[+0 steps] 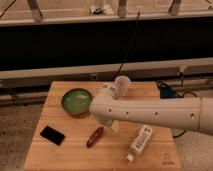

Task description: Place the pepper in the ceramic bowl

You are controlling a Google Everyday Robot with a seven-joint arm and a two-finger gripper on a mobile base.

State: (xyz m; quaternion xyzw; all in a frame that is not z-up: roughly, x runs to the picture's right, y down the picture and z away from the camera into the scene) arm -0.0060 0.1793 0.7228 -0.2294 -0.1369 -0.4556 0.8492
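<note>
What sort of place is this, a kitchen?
Likely a test lab: a wooden table holds an odd mix, ceramic bowl, pepper, phone, and cables trail nearby. The gripper sits to the right of bowl and pepper.

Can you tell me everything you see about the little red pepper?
The pepper is small, long and dark red, with shiny skin and one narrower end. It lies flat and slanted on the wooden table, nearer the camera than the green bowl, between the black phone and the white bottle. Only the table touches it. The end effector, mostly hidden under the arm, is just to its right, not holding it.
</note>
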